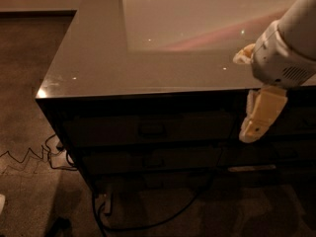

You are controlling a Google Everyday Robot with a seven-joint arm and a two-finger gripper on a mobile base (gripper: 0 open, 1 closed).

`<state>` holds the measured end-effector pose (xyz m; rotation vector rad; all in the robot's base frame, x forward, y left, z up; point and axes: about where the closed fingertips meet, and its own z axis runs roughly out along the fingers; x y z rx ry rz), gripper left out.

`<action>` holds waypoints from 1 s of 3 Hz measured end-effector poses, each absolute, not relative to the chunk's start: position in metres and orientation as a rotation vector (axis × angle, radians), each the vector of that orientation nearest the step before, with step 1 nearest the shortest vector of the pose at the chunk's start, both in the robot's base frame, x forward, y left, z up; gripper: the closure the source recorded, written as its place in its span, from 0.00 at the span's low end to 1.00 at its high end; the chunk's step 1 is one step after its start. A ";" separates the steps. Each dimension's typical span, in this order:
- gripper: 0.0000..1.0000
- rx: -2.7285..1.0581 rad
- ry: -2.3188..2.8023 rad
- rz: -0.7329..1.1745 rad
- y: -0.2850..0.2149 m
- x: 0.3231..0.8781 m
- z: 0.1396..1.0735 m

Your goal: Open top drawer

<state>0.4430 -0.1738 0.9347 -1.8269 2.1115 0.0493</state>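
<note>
The top drawer (pixel 108 130) is the wide dark front just under the glossy cabinet top, and it sits flush and shut. Its small bar handle (pixel 152 129) is at the centre of the front. My gripper (pixel 246 95) hangs at the right, in front of the cabinet's upper edge and well to the right of the handle. It is open and empty. One cream finger (pixel 261 113) points down just right of the drawer's right end. The other fingertip (pixel 243 57) shows above the cabinet top.
A similar dark drawer (pixel 148 159) lies below the top one, and narrower drawers (pixel 291 125) lie to the right. The cabinet top (pixel 98 58) is shiny and reflective. Cables (pixel 29 158) and a power strip (pixel 106 204) lie on the carpet at the cabinet's left foot.
</note>
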 end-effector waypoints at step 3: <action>0.00 -1.944 2.168 0.216 -0.137 0.468 0.845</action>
